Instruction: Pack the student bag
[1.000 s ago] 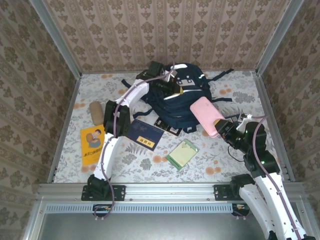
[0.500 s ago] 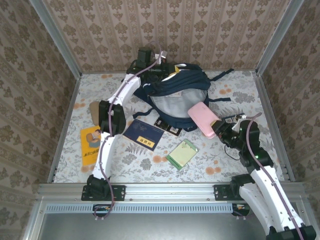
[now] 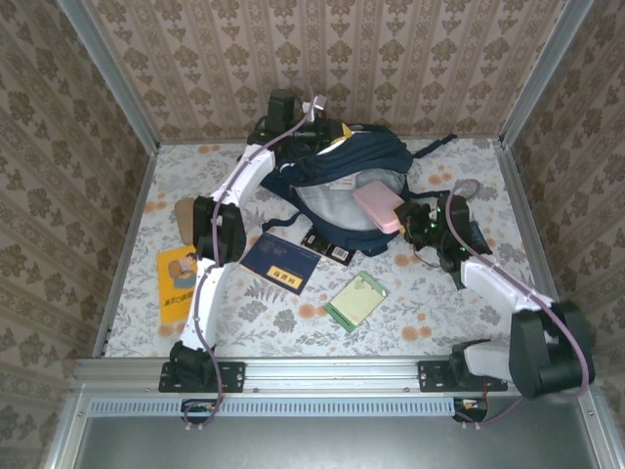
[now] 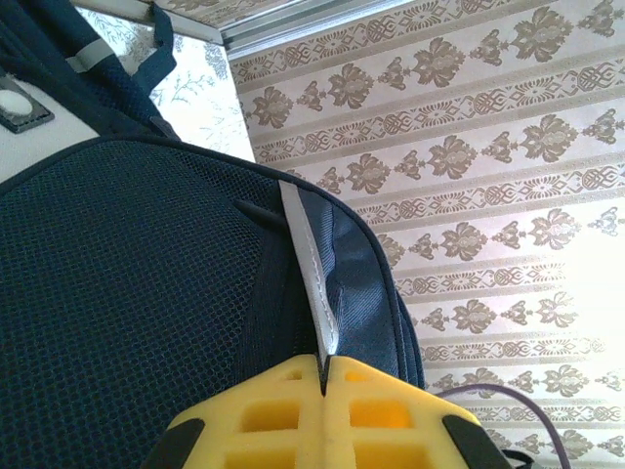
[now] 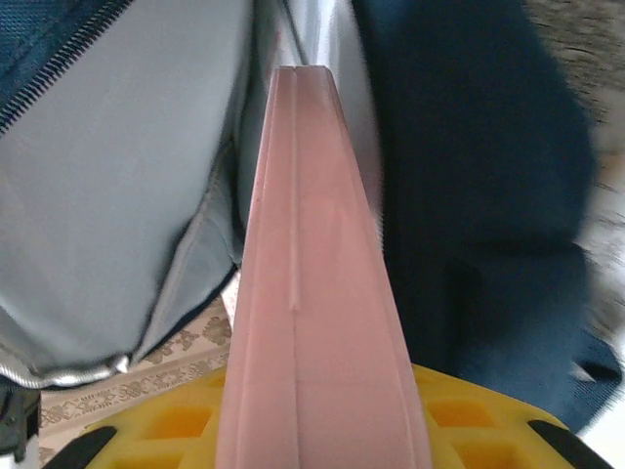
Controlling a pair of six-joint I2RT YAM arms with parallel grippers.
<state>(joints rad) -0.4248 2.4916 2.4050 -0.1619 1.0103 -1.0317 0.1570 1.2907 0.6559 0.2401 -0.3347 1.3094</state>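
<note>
Item 1. The student bag point(image 3: 342, 166), navy blue, lies at the far middle of the table point(image 3: 439, 303), close to the back wall. Its mouth is open, showing pale grey lining.

Item 2. The left claw point(image 4: 323, 376) is pressed together on the bag's upper edge, along a white stripe. It holds that edge raised at the far side, next to the wall.

Item 3. The right claw point(image 3: 414, 223) pinches one end of a flat pink case point(image 3: 377, 204) from the right. The far end of the case reaches over the bag's open mouth at its right rim. From the right wrist, the case stands edge-on between grey lining and navy fabric.

Item 4. Loose items lie on the table nearer the arms:
- a dark blue booklet point(image 3: 281, 264), just in front of the bag
- a green notebook point(image 3: 356, 300), to the right of the booklet
- an orange book point(image 3: 179, 283), at the left side
- a tan roll point(image 3: 188, 220), beyond the orange book
</note>
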